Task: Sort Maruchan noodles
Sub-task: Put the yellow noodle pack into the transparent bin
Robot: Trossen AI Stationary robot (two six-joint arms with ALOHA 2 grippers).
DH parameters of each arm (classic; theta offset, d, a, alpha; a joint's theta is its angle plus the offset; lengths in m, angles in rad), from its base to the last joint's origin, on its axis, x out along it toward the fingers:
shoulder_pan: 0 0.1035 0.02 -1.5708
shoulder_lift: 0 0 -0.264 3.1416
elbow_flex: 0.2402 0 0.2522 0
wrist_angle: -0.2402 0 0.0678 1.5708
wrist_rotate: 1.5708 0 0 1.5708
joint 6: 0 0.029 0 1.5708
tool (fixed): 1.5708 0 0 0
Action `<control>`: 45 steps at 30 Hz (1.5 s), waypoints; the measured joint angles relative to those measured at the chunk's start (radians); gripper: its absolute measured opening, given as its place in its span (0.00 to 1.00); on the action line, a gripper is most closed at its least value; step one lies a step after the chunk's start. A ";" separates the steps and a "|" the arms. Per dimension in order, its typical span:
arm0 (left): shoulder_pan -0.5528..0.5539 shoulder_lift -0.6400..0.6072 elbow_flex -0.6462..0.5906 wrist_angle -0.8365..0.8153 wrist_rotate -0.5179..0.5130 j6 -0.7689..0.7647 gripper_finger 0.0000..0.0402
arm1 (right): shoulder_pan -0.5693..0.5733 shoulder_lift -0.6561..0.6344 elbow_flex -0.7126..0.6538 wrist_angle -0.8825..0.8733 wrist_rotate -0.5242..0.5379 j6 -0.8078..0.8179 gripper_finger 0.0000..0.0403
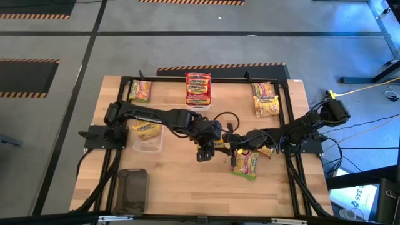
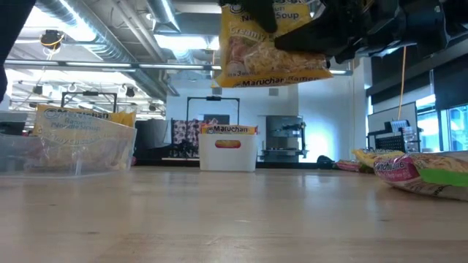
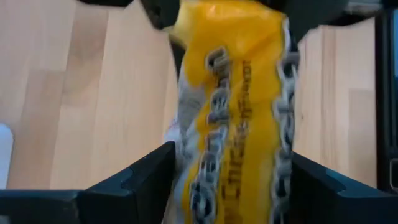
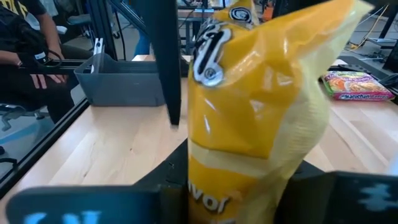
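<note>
Over pale wooden desk, at mid-frame, yellow noodle packet lifted clear, clenched by right jaws and sitting between wide left jaws, grip there impossible to tell; if let go too early, likely to slip down short of clear bin.

Yellow Maruchan packet hangs up top, held off table. Clear bin w/ packets at left, white bin centre back, green/pink packets lying right.
</note>
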 joint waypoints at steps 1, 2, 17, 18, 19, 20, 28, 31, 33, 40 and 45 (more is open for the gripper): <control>0.000 0.005 0.000 0.005 -0.003 0.001 0.58 | 0.000 0.000 0.000 0.001 0.000 0.000 0.24; 0.000 0.008 0.000 -0.009 -0.006 0.003 0.56 | 0.000 0.000 0.000 0.002 0.000 0.000 0.24; -0.008 -0.006 0.035 -0.111 -0.011 0.007 0.30 | -0.001 -0.079 -0.001 -0.039 -0.074 -0.008 0.53; -0.014 -0.016 0.052 -0.155 -0.032 0.006 0.30 | -0.001 -0.105 0.000 -0.060 -0.089 0.001 0.56; -0.021 -0.028 0.069 -0.196 -0.045 0.005 0.30 | -0.001 -0.136 0.000 -0.085 -0.103 0.012 0.58; -0.027 -0.044 0.082 -0.238 -0.063 0.003 0.30 | -0.001 -0.169 0.000 -0.115 -0.120 0.016 0.60; -0.070 -0.178 0.088 -0.579 -0.200 -0.176 0.30 | 0.000 -0.265 0.000 -0.267 -0.151 0.015 0.66; -0.085 -0.249 0.031 -0.580 -0.207 -0.205 0.30 | 0.000 -0.249 0.000 -0.269 -0.150 0.015 0.66; -0.085 -0.310 -0.031 -0.588 -0.181 -0.231 0.30 | 0.000 -0.238 0.000 -0.274 -0.137 0.015 0.66; -0.082 -0.560 -0.373 -0.572 -0.186 -0.257 0.30 | 0.000 -0.222 0.000 -0.278 -0.112 0.013 0.66; -0.057 -0.686 -0.578 -0.545 -0.165 -0.283 0.30 | 0.000 -0.222 0.000 -0.279 -0.097 0.014 0.66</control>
